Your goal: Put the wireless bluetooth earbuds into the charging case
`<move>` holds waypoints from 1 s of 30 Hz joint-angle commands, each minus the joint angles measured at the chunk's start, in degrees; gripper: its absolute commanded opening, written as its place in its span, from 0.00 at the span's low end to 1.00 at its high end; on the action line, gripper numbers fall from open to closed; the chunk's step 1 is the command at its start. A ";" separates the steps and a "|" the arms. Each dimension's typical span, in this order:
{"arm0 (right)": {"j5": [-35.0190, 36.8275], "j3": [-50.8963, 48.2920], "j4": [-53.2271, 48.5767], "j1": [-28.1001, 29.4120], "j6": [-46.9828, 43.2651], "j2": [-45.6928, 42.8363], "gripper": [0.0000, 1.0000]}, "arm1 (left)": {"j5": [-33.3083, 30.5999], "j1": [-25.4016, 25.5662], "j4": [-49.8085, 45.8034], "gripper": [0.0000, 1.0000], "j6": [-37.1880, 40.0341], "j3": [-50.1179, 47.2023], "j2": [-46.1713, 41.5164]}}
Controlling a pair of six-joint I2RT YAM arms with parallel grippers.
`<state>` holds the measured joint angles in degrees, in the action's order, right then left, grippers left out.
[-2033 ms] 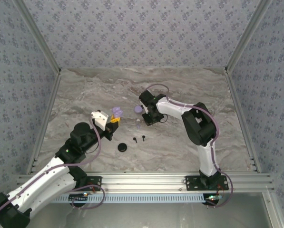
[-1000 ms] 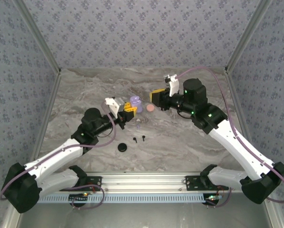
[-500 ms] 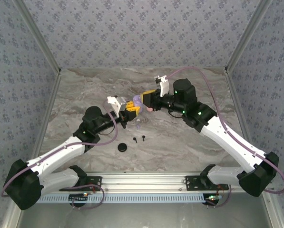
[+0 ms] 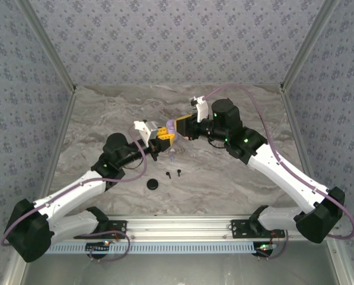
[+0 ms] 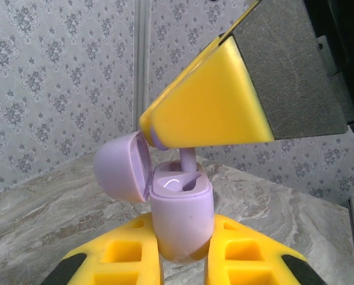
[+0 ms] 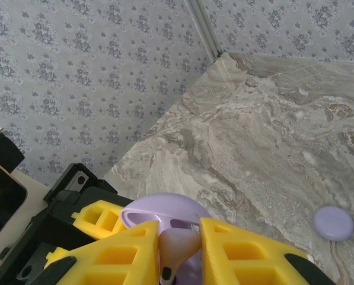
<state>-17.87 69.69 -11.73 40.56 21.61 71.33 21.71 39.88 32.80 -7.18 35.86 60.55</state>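
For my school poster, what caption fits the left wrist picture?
Left end effector holds an open lilac case; right end effector holds an earbud over it.

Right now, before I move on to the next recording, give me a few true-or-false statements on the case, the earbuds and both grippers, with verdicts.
1. The left gripper holds the lilac charging case with its lid open. True.
2. The right gripper is open and empty. False: it is shut on a lilac earbud, right at the case's opening.
3. A black disc lies on the table. True.
4. The black earbuds are seated in the case. False: both lie on the table, close to the black disc.
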 commanded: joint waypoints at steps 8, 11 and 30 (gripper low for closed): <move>-1.53 3.54 -5.94 0.33 -1.81 1.09 0.33 | 0.61 0.22 2.75 0.00 -0.47 2.00 0.00; -2.42 5.09 -6.35 -0.10 -2.40 1.01 0.37 | 0.59 0.27 2.71 0.00 -0.43 1.78 0.01; 9.18 -0.46 -17.89 -7.98 -4.92 1.52 0.56 | -10.55 0.26 -8.91 0.00 3.54 -3.54 -9.97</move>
<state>-13.45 72.12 -23.81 32.84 17.93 69.97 15.00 39.88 27.18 -5.54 33.41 54.30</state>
